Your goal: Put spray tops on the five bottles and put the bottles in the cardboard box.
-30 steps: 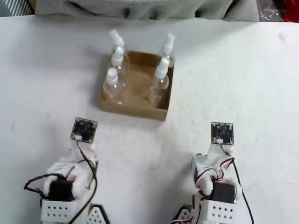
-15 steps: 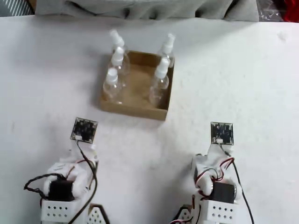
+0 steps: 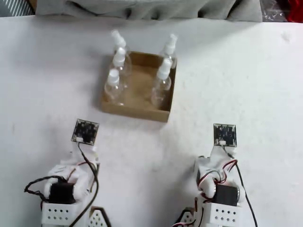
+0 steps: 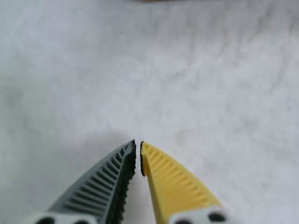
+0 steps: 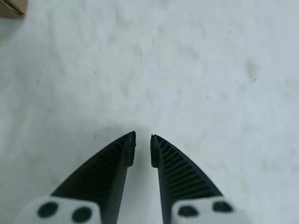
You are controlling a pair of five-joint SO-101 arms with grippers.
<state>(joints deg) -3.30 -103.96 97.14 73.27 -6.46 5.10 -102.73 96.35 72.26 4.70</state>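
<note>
Moved since the earlier frames: nothing; both arms and all items are found as before.

Left gripper [image 4: 138, 148]: one grey and one yellow finger, brought together at the tips, nothing held, hung over bare table [image 3: 246, 85].

Right gripper [image 5: 143, 144]: two black fingers, drawn together to a thin slit at the tips, nothing held, also over bare table.

Box [image 3: 137, 111]: cardboard, open-topped, set at mid-table, well apart from both arms.

Bottles [image 3: 115, 91]: five, clear, upright, each fitted with a white spray top [image 3: 164, 70]. Three are ranged along one side wall, two along the other. The rearmost of each row stands at the back rim; whether just inside it cannot be told.

Open room: bare table on every side of the box, with a wide stretch between the box front and the arms. A grey cloth [image 3: 142, 9] lies along the far edge.

Views compared: the bottles and whole box are seen from above; the finger tips are seen from the wrists. A corner of the box [image 5: 11, 8] is caught in the right wrist view.
</note>
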